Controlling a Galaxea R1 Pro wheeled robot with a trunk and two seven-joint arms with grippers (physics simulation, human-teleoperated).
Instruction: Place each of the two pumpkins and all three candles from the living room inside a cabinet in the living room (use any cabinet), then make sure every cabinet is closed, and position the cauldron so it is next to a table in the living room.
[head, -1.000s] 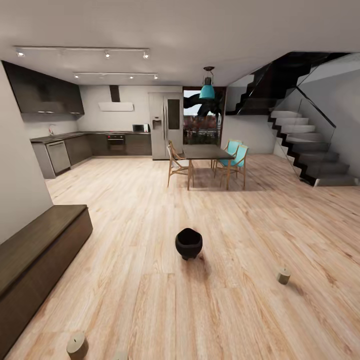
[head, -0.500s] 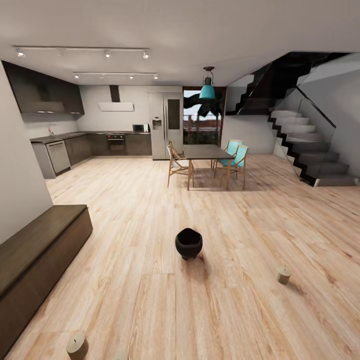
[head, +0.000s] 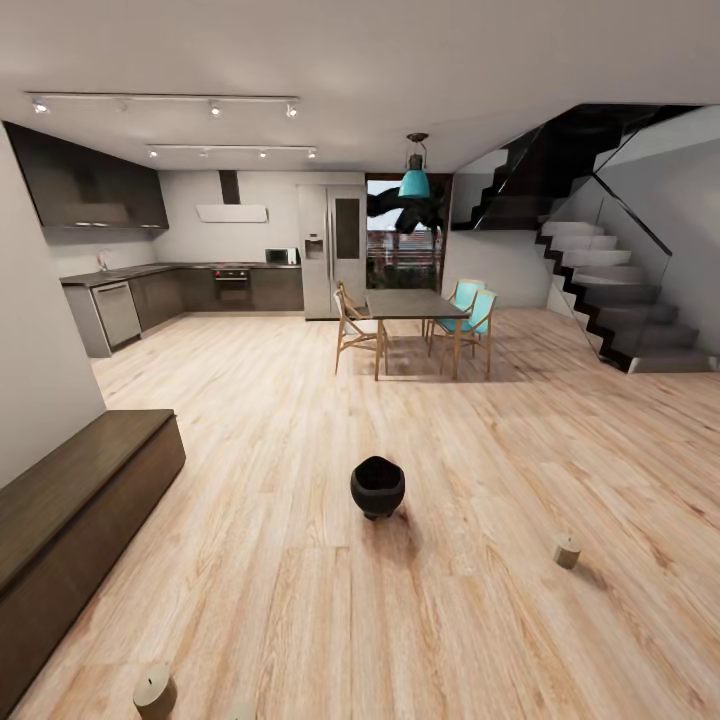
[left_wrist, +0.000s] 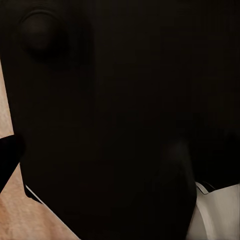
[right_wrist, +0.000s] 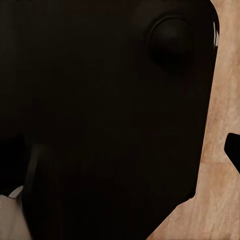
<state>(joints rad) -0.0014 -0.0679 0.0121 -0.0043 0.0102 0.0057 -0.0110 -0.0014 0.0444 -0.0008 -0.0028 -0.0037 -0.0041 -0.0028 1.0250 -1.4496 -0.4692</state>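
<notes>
Cauldron (head: 378, 487) stands upright on the wood floor (head: 300, 560), mid-room, well short of the dining table (head: 414, 304). One candle (head: 567, 551) sits to its right; another (head: 154, 691) lies near the bottom edge, just beside the closed cabinet (head: 70, 510) along the left wall. Both wrist views face dark robot housing over floor; whether either gripper's fingers are apart or together cannot be told.

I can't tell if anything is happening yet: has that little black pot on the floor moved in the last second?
No. The cauldron sits at the same spot on the floorboards, the same way off from the dark cabinet and the dining table behind it.
</notes>
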